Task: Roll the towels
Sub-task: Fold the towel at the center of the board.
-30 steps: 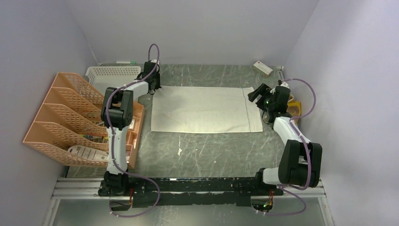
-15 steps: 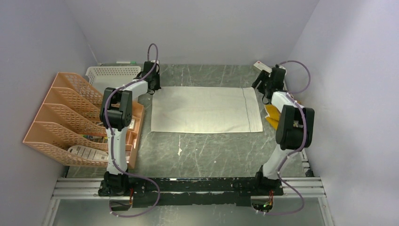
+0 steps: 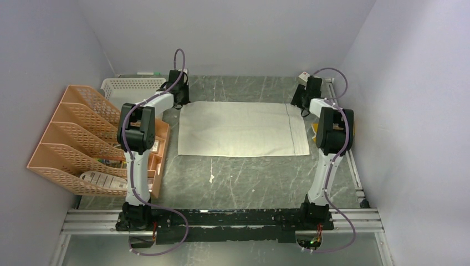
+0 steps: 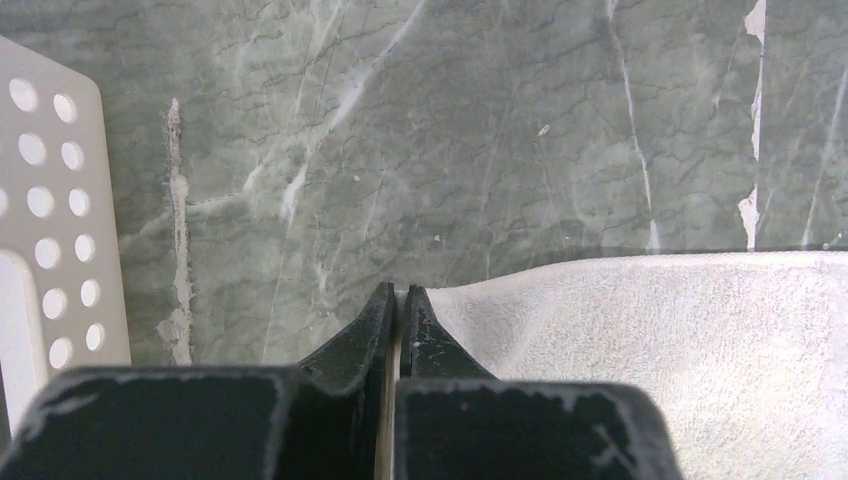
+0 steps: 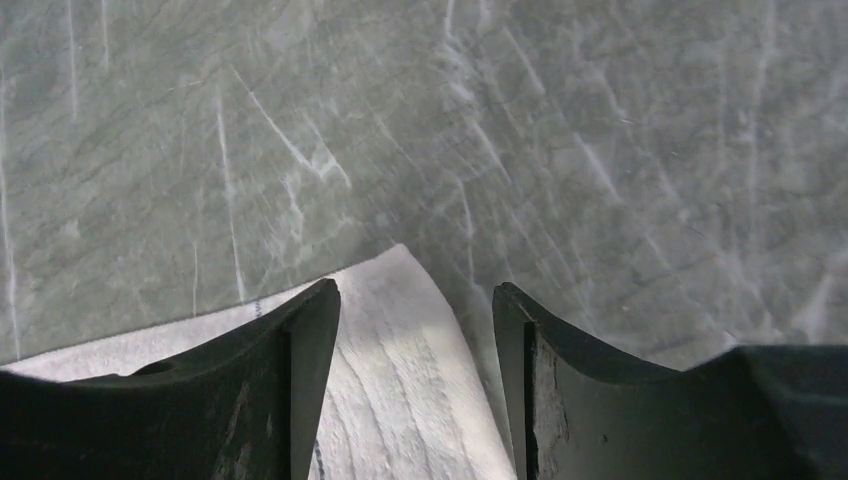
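In the top view, both far corners of the off-white towel (image 3: pixel 238 128) are covered by the left gripper (image 3: pixel 178 101) and the right gripper (image 3: pixel 300 103). Only a sliver of the yellow towel (image 3: pixel 315 128) is seen past the right arm; its shape cannot be told. The small box (image 3: pixel 302 77) is partly hidden. The contents of the orange rack (image 3: pixel 72 138) are too small to be made out. In the left wrist view the towel is cut off at the right and bottom, and the white basket (image 4: pixel 45 230) at the left. The right wrist view is blurred.
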You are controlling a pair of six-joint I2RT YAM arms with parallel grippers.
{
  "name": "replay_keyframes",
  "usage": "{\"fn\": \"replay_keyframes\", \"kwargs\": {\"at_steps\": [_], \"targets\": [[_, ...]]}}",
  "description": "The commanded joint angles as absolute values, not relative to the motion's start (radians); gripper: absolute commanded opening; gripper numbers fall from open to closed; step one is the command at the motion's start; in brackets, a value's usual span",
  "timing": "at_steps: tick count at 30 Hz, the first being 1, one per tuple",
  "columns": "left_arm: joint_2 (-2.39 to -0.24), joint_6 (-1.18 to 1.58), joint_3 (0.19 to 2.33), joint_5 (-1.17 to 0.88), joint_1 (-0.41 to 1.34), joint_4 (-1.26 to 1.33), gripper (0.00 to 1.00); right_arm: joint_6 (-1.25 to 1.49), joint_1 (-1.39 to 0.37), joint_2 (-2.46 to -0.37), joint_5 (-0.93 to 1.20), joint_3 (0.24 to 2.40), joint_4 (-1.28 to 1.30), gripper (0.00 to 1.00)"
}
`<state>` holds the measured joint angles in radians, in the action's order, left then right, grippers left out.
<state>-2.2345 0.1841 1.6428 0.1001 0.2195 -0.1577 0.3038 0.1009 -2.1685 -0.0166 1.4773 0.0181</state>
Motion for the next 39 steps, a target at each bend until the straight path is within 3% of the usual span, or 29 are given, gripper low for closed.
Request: {"fn": "replay_keyframes", "kwargs": {"at_steps": [1,8,21,27,29,34,39], "targets": [[-2.185,0.192,1.663,0.069,0.225,-0.172,0.07,0.263,0.081,-2.213,-0.057,1.550,0.051,0.57],[-2.192,0.185,1.679,0.063,0.223,-0.185,0.07,0.256,0.071,-2.246,-0.101,1.560,0.065,0.47],[-2.181,0.180,1.686,0.058,0.218,-0.199,0.07,0.140,-0.009,-2.255,-0.311,1.596,0.111,0.44],[-2.171,0.179,1.678,0.061,0.215,-0.201,0.07,0.152,-0.010,-2.254,-0.297,1.587,0.117,0.25],[-2.169,0.179,1.678,0.060,0.213,-0.201,0.07,0.161,-0.009,-2.252,-0.293,1.576,0.112,0.25],[-2.165,0.179,1.675,0.057,0.212,-0.203,0.07,0.169,-0.009,-2.263,-0.287,1.587,0.120,0.40],[-2.164,0.176,1.677,0.056,0.212,-0.207,0.07,0.174,-0.009,-2.284,-0.287,1.626,0.157,0.42]]}}
